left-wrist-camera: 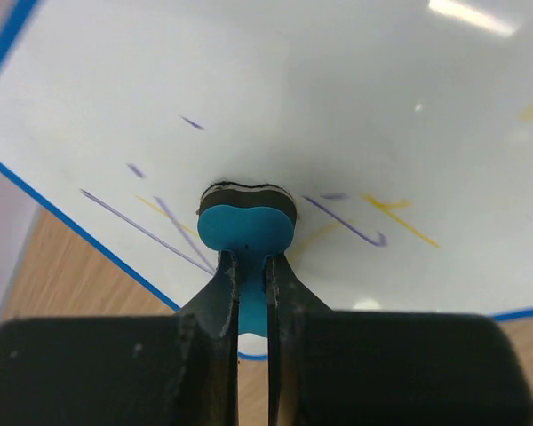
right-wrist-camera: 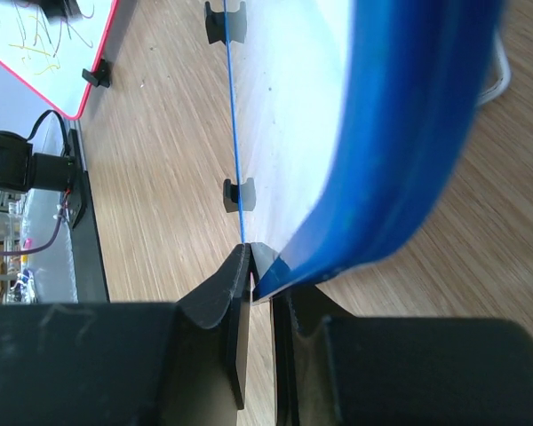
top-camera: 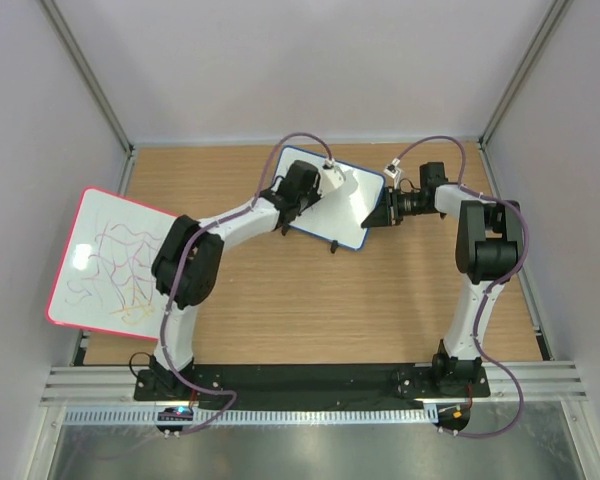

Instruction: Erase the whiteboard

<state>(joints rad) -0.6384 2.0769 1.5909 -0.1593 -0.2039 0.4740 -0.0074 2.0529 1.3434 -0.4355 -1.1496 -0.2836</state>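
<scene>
Toward the back of the tabletop [top-camera: 310, 300] sits one whiteboard [top-camera: 345, 215] with a thin blue frame, raised at a tilt between two arms. A second board, the red-framed board [top-camera: 110, 260], lies well apart at the left and overhangs the tabletop's side. The left end effector [left-wrist-camera: 249, 275] is clamped on one eraser [left-wrist-camera: 246, 231], blue-backed, pressed flat against the whiteboard's face among a handful of purple and yellow strokes; some are too faint to count. The right end effector [right-wrist-camera: 259, 266] is pinched together on the whiteboard's blue rim at its right edge. Two black feet [right-wrist-camera: 235, 195] show along the whiteboard's edge in the right wrist view. The frame nearest that lens is a blur. From above, the left arm covers the whiteboard's left corner and hides the eraser.
</scene>
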